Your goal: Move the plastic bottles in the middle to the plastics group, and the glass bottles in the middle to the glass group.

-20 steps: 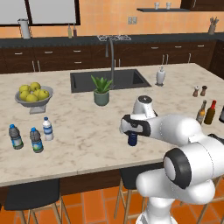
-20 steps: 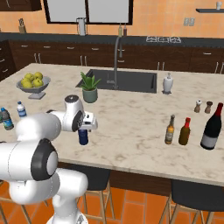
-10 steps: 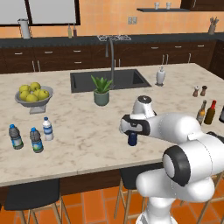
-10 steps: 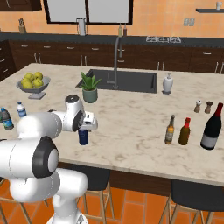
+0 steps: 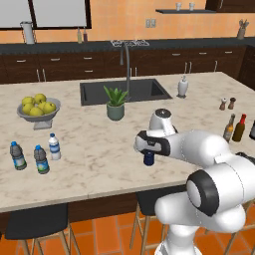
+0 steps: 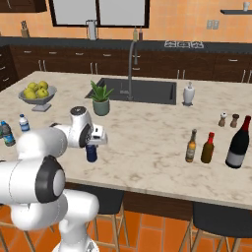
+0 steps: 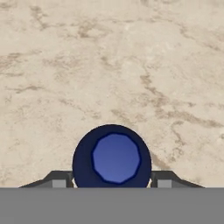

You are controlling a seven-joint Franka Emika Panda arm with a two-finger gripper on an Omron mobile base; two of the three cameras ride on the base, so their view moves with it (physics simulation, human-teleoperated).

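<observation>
A short dark navy bottle [image 5: 148, 159] [image 6: 90, 153] stands in the middle of the marble counter. From above, my gripper [image 5: 148, 151] [image 6: 91, 145] [image 7: 112, 183] is shut on the navy bottle [image 7: 114, 157], one fingertip against each side of its round top. At the far left stand three small blue-capped water bottles [image 5: 41, 159] [image 6: 7, 134], one of them white-bodied [image 5: 54, 147]. Towards the right, a slender amber bottle [image 6: 191, 146] [image 5: 229, 128] stands beside a red-necked dark bottle [image 6: 208, 147] [image 5: 240, 128].
A potted plant [image 5: 115, 103] sits in front of the sink [image 5: 124, 90]. A fruit bowl [image 5: 38, 106] stands back left. Back right are a white dispenser [image 5: 183, 87] and the salt and pepper shakers [image 5: 226, 103]. A large wine bottle [image 6: 238, 145] stands far right.
</observation>
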